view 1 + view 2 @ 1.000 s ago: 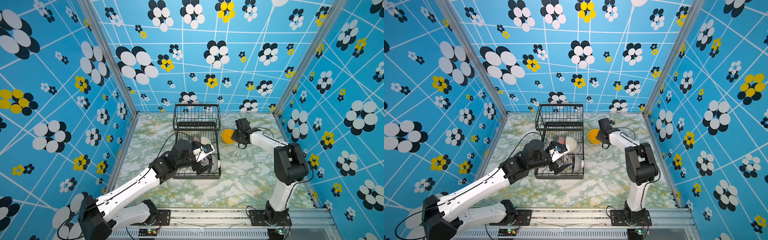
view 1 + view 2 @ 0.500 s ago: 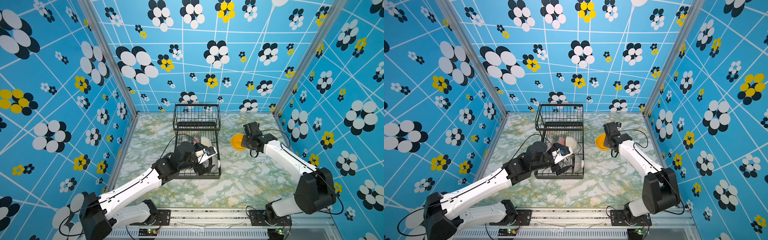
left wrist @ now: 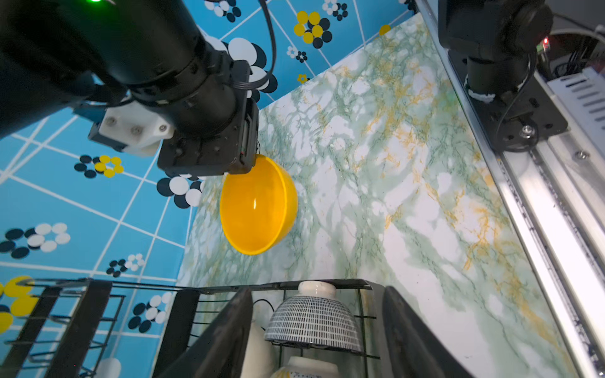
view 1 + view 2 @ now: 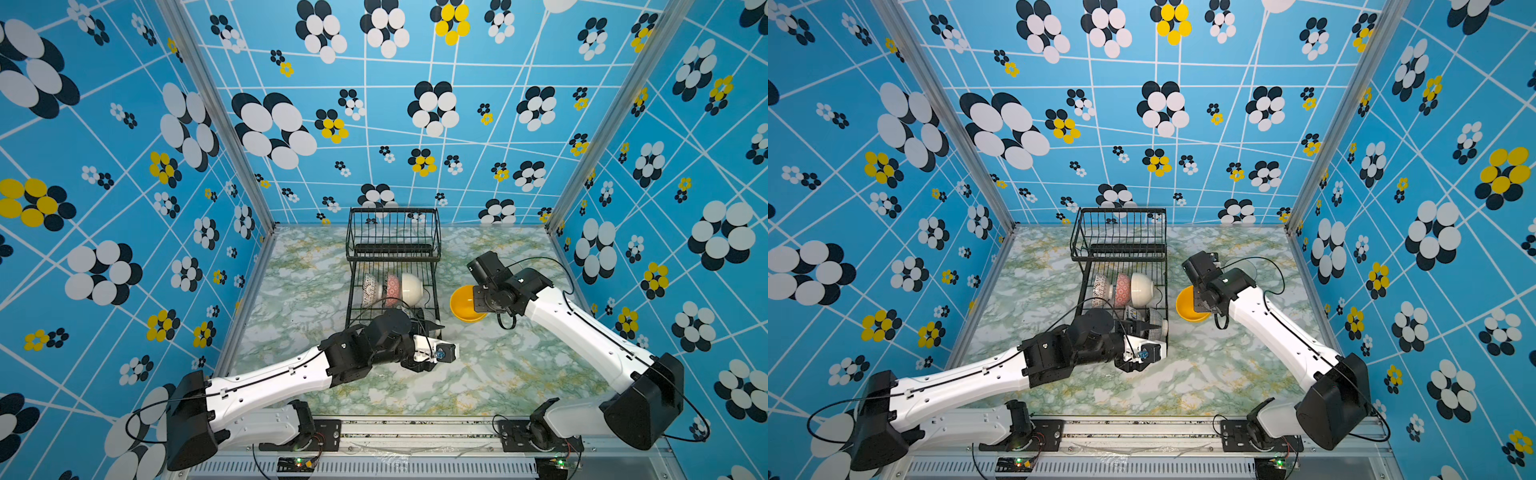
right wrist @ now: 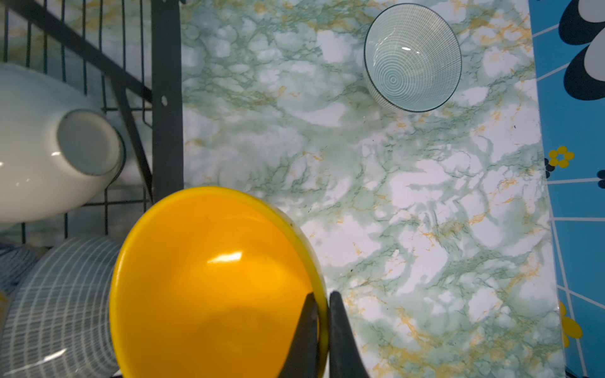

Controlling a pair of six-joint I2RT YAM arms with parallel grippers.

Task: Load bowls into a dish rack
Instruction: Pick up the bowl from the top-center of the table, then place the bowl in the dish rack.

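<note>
My right gripper [image 5: 324, 294] is shut on the rim of the plain yellow bowl [image 5: 209, 284], one finger inside and one outside. The bowl [image 4: 465, 305] hangs tilted above the table, just right of the black wire dish rack [image 4: 392, 253]. On the rack's lower tray stand a white lace-patterned bowl [image 4: 371, 289], a pink-red bowl [image 4: 392, 288] and a cream bowl [image 4: 411, 286]. A black-and-white patterned bowl [image 3: 312, 322] sits at the tray's near end. My left gripper [image 3: 317, 291] is open just outside that end and holds nothing.
A clear glass bowl [image 5: 412, 59] lies on the marble table [image 4: 478, 386] at the back right, behind my right arm. The rack's raised basket [image 4: 1121, 226] stands at the far end. Blue flowered walls enclose three sides, and a metal rail [image 4: 415, 428] runs along the front.
My left gripper has pulled back out of the rack toward the front, and its jaws have narrowed. My right gripper has carried the yellow bowl forward alongside the rack.
</note>
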